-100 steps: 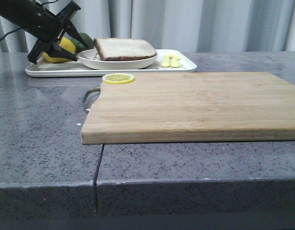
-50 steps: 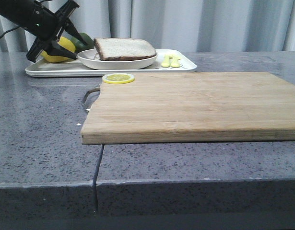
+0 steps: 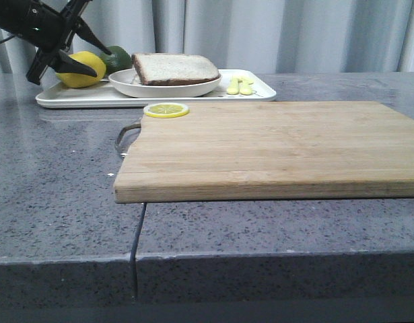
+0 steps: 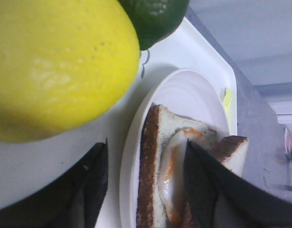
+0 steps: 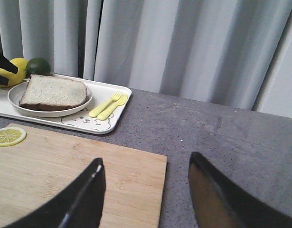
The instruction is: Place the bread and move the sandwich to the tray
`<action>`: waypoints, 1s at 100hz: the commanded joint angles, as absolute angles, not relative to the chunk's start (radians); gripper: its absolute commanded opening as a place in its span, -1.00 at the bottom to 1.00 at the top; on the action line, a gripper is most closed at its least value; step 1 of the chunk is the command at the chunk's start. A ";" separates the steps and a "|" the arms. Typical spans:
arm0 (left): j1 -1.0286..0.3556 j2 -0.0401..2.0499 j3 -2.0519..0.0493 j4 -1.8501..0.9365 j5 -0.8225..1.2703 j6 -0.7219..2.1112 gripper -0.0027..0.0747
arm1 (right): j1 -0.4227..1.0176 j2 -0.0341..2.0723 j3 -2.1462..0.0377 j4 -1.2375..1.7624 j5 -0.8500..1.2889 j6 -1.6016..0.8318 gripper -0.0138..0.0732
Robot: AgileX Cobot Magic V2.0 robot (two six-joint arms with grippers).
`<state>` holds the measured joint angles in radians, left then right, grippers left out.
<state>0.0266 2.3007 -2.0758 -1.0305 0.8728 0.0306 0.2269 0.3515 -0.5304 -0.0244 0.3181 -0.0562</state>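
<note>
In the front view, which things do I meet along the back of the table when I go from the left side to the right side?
Left gripper → lemon → lime → sandwich on its white plate → yellow cutlery near the right end of the tray.

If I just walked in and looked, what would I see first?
Probably the big wooden cutting board in the middle of the grey table, bare except for a lemon slice at its far left corner. Behind it, the sandwich sits on a round white plate on the tray. At the tray's left end a bright yellow lemon glows, with the left gripper hanging by it, fingers open.
</note>
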 commanded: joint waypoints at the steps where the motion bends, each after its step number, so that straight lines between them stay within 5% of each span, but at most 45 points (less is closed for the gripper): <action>1: 0.029 2.194 -2.109 -1.103 0.875 0.047 -0.05 | 0.221 0.357 -0.557 -0.027 0.230 -0.053 0.25; 36: 0.059 2.118 -2.293 -1.082 1.053 0.084 -0.05 | 0.221 0.357 -0.557 -0.027 0.230 -0.053 0.25; 79: -0.036 1.860 -2.378 -0.504 1.092 0.088 -0.06 | 0.221 0.357 -0.557 -0.027 0.238 -0.053 0.25; 100: -0.089 1.743 -2.378 -0.466 1.097 0.088 -0.06 | 0.221 0.357 -0.557 -0.027 0.255 -0.053 0.25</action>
<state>-0.0618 1.8420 -2.3461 -0.4630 1.1469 0.0874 0.2269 0.3515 -0.5304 -0.0244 0.3203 -0.0562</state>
